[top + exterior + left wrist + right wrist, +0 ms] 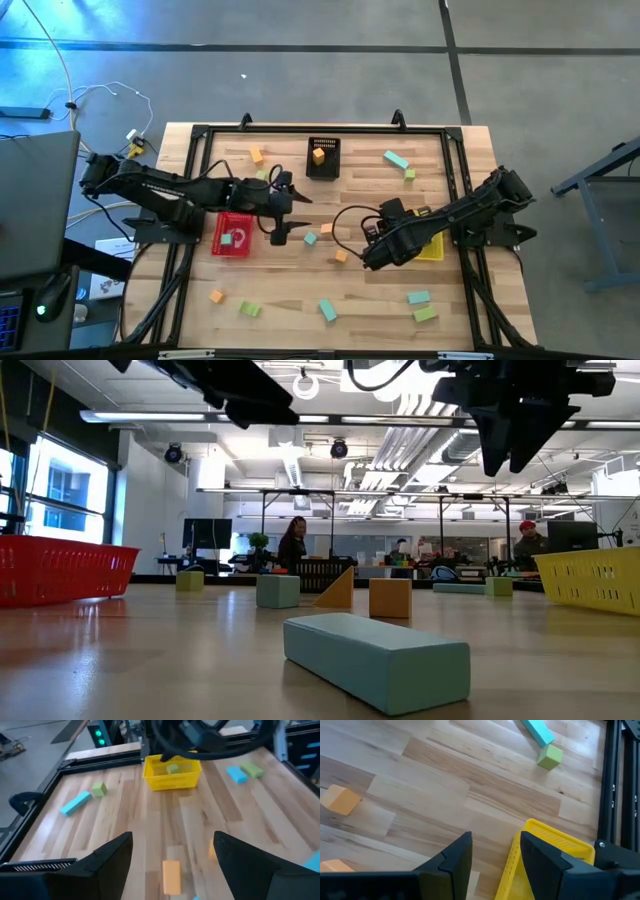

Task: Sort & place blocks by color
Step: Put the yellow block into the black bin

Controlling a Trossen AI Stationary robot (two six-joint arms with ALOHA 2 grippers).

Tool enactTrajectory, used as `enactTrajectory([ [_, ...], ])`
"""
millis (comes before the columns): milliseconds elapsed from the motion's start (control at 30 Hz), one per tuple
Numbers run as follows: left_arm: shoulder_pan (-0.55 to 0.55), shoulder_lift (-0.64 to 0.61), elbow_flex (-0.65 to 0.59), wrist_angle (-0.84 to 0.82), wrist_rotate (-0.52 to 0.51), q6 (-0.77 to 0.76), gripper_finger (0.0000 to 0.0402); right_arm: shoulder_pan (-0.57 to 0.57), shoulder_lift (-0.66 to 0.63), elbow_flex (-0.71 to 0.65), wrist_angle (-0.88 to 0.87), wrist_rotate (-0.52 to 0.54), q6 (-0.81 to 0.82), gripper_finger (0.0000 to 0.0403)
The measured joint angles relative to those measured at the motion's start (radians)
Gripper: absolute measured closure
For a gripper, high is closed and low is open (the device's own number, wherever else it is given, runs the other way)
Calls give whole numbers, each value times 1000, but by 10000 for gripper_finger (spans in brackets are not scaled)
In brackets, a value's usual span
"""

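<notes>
Over the middle of the worktop, left tool [288, 212]: released, its two fingers stand wide apart with nothing between them; it hangs just beside the red basket [216, 240].
Right tool [368, 258]: fingers parted, grasping nothing; it is beside the yellow basket [438, 250], and the right wrist view shows that basket's rim through the gap.
Orange bar [171, 876]: lies flat on the worktop [300, 280] below the left tool's open fingers; its long axis runs along the grain of the boards, pointing away from the wrist camera toward the yellow basket.
Near teal bar [378, 660]: lies flat, closest to the low camera; its long axis runs obliquely, from far left to near right.
Far teal bar [396, 159]: lies diagonally near the far edge, with a green cube [410, 174] just beside one end.
Black basket [323, 170]: at the far middle, with an orange block [318, 155] inside.
Other blocks: orange, teal and green pieces are scattered loose on the boards, several along the near edge.
Only in the left wrist view: a green block [173, 768] inside the yellow basket.
Only in the low view: people [293, 542] at desks in the room behind.
</notes>
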Motion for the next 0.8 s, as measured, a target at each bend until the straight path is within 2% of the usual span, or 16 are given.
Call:
enactTrajectory([
  [100, 13, 43, -2, -5, 4, -6, 135, 0, 0, 0, 11, 10, 0, 252],
  [433, 16, 256, -1, 151, 22, -27, 135, 0, 0, 0, 27, 11, 0, 252],
  [800, 16, 422, -2, 275, 20, -26, 135, 0, 0, 0, 42, 11, 0, 252],
])
